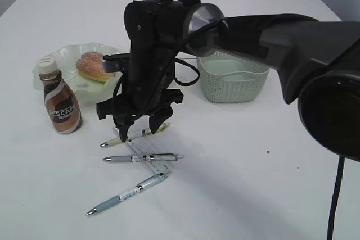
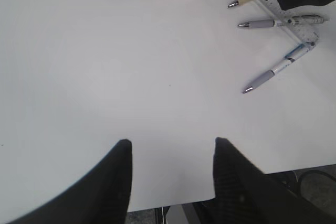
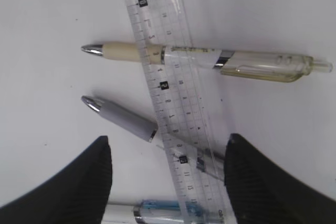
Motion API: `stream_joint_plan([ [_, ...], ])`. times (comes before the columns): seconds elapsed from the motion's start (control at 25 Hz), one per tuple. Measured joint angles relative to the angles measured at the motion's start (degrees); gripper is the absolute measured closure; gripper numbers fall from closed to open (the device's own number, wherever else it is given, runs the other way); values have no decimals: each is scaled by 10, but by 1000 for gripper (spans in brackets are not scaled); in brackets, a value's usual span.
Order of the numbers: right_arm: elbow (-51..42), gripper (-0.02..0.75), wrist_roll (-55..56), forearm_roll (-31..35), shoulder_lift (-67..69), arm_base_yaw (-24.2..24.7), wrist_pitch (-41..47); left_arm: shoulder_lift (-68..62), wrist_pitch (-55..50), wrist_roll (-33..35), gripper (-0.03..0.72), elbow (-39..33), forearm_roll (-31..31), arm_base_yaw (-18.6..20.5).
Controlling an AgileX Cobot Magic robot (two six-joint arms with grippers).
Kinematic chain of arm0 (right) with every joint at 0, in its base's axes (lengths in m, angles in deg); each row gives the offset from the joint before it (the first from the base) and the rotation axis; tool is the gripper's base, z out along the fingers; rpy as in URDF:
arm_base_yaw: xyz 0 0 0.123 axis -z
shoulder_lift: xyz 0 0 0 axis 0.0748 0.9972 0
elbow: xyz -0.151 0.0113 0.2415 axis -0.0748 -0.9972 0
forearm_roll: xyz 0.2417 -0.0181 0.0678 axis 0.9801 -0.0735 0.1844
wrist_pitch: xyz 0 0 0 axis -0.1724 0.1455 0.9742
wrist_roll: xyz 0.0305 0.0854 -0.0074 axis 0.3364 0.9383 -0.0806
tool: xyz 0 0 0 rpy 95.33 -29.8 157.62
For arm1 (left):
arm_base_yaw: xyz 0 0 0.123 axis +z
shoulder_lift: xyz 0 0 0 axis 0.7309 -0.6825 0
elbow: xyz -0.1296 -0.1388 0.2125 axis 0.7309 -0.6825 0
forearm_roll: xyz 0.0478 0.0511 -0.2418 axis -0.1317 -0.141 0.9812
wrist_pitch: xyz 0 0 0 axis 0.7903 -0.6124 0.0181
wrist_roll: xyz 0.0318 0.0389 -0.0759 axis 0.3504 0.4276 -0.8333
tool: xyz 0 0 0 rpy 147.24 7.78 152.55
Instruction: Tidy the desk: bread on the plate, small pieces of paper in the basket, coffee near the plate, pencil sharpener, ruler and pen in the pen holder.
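Note:
The bread (image 1: 94, 64) lies on the green plate (image 1: 70, 54), and the coffee (image 1: 61, 102) stands upright just in front of it. The clear ruler (image 3: 170, 93) lies across three pens: a cream pen (image 3: 210, 59), a grey pen (image 3: 123, 116) and a blue pen (image 3: 157, 213). My right gripper (image 3: 168, 142) hangs open over them, its jaws either side of the ruler (image 1: 143, 153), touching nothing. My left gripper (image 2: 172, 145) is open and empty above bare desk (image 2: 105, 66) near its front edge. The pen holder, pencil sharpener and paper pieces are out of view.
The pale green basket (image 1: 233, 80) stands behind the right arm, to the right of the plate. The right arm's thick black link (image 1: 292, 43) crosses the right half of the exterior view. The desk's front edge (image 2: 294, 169) runs close behind the left gripper.

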Motion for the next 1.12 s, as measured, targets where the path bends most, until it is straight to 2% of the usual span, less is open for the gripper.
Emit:
stream_joint_plan([
  [0.36, 0, 246, 0, -1, 26, 0, -42, 0, 0, 0, 328, 0, 0, 0],
  [1.12, 0, 246, 0, -4, 39, 0, -62, 0, 0, 0, 338, 0, 0, 0],
])
